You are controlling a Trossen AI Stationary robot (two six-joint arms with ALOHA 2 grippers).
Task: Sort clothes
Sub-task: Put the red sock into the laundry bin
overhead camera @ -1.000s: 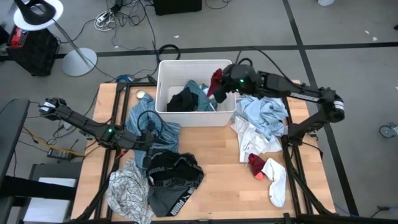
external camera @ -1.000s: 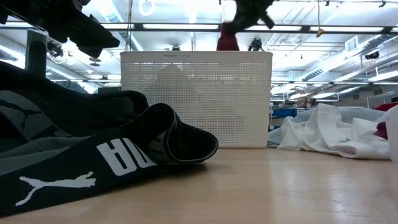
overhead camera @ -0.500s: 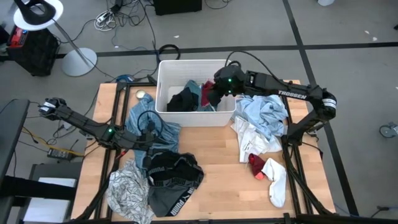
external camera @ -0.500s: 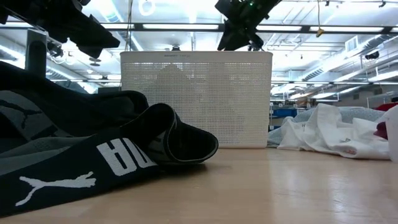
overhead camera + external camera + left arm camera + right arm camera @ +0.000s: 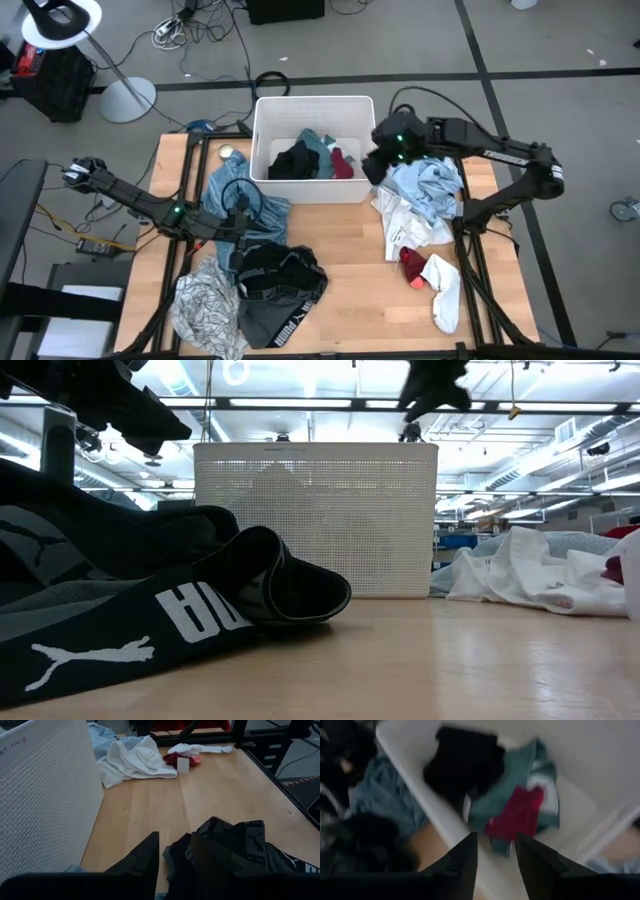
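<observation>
We see the white tub (image 5: pixel 262 120) on the surface (image 5: pixel 340 290) holding a red garment (image 5: pixel 343 163), with more clothes (image 5: pixel 420 195) beside it. Our right end effector (image 5: pixel 375 165), fingers parted and empty, hovers at the tub's edge; we should lift clear before reaching onward. Our left end effector (image 5: pixel 174 851), released, waits over black shorts (image 5: pixel 235 840). Lower tub contents stay hidden.
</observation>
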